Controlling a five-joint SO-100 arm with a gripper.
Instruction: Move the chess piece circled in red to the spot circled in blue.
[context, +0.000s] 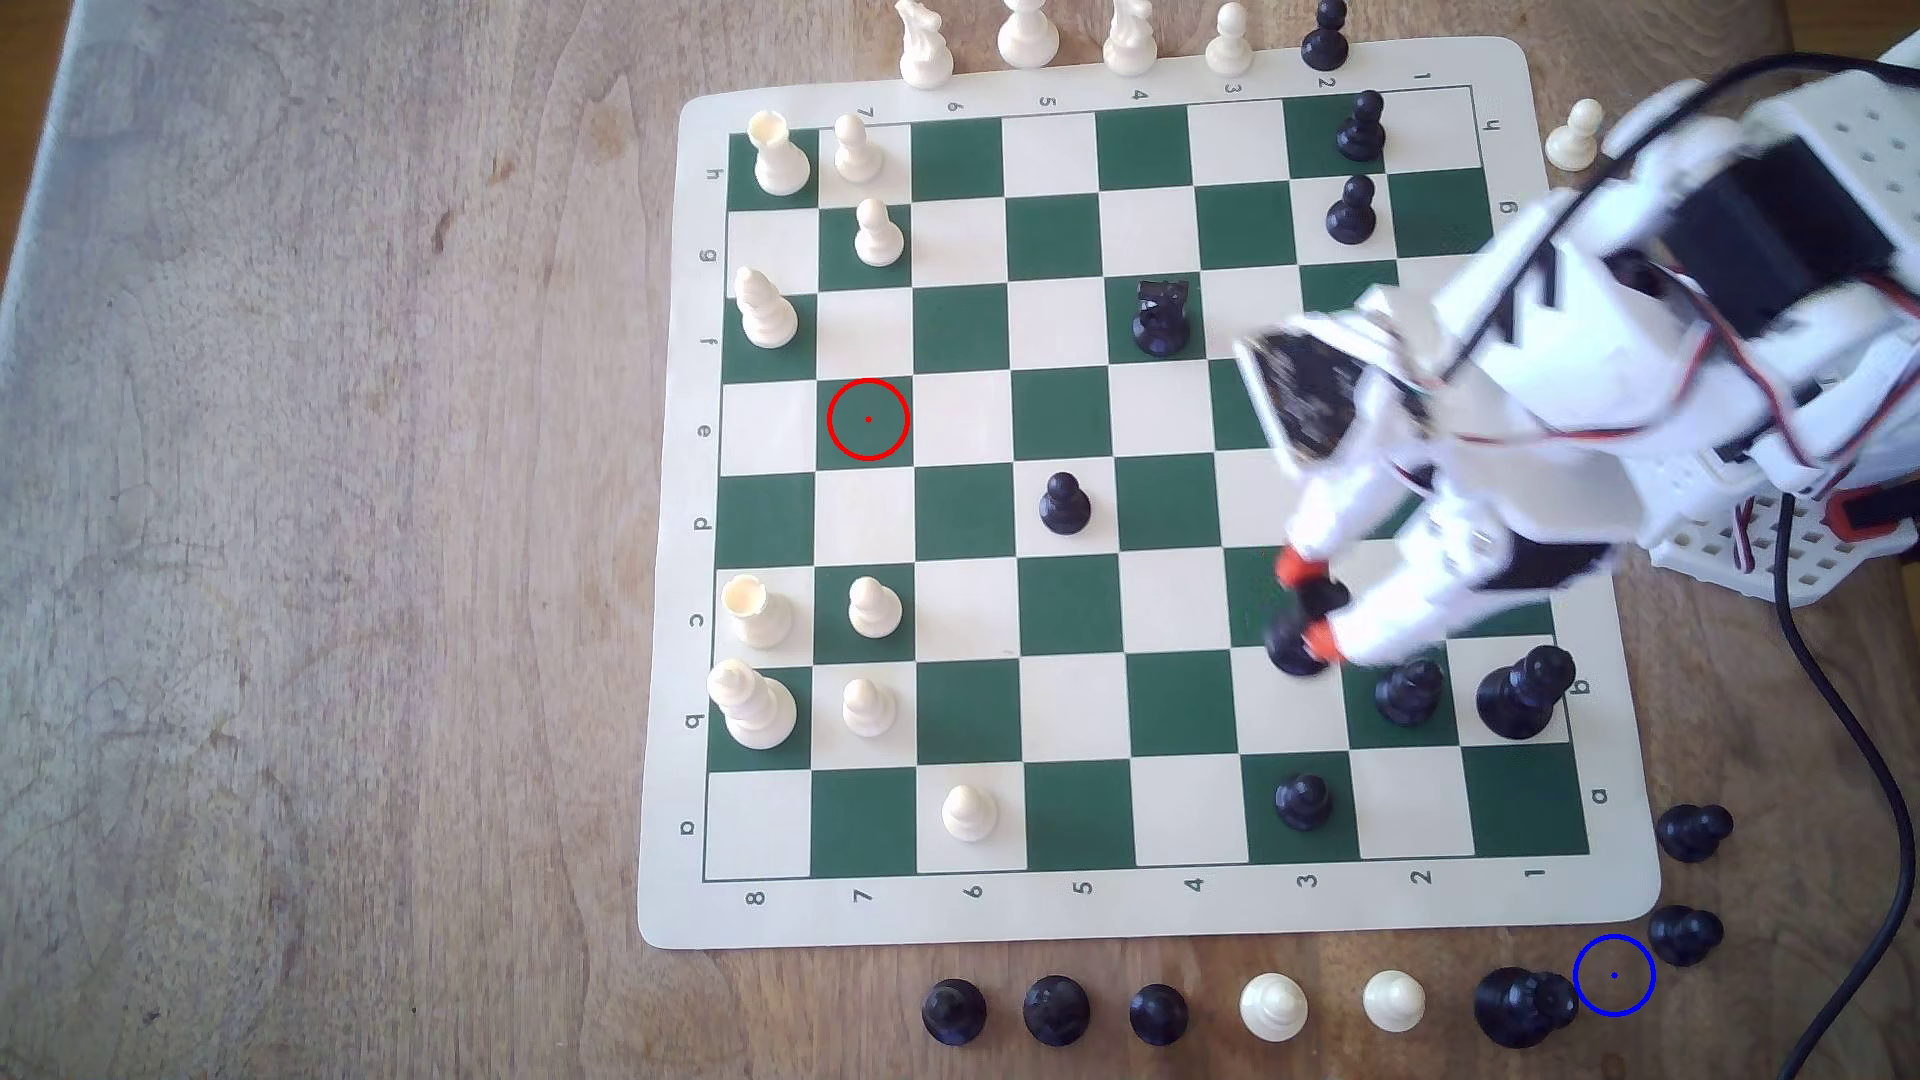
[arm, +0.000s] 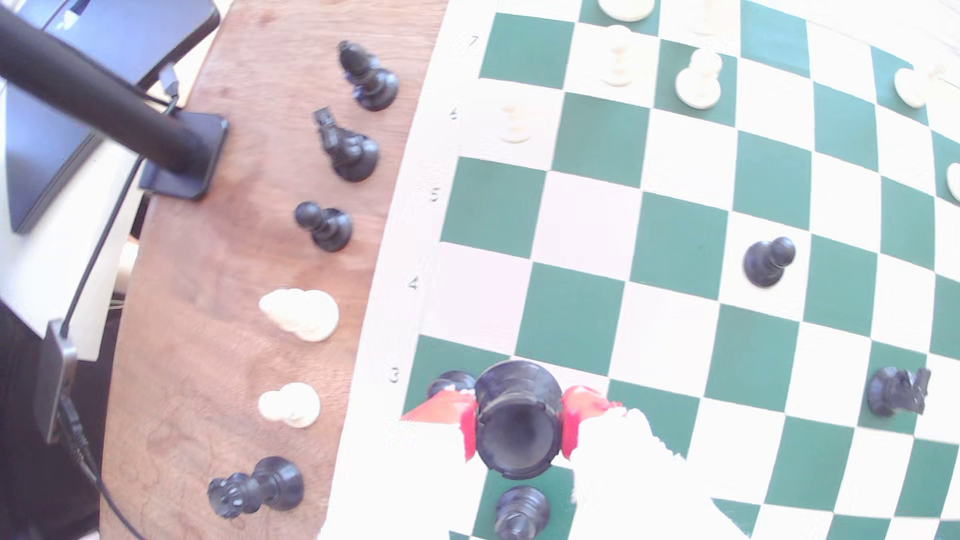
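writing: letters a to h and numbers 1 to 8 are printed along the borders of the chess mat (context: 1143, 914); 3, 4, 5, 6, 7 can be read in the wrist view
tool: the tool (context: 1311, 613) is clamped on a black rook (arm: 517, 420); red fingertips (arm: 571, 415) are pressed on both its sides
task piece: the black rook is held over the mat near column 3, rows b and c; its base is clear of the mat
red circle: drawn on green square e7 (context: 868, 419), no piece in it
blue circle: drawn on bare wood (context: 1614, 975) off the mat's corner by 1, between a large black piece (context: 1519, 1005) and a smaller black one (context: 1683, 933)
surface: brown wood-grain desk (context: 312, 519); captured pieces are lined along the mat's edges
room: a black post on a flat base (arm: 182, 156) and cables are seen at the desk's edge in the wrist view
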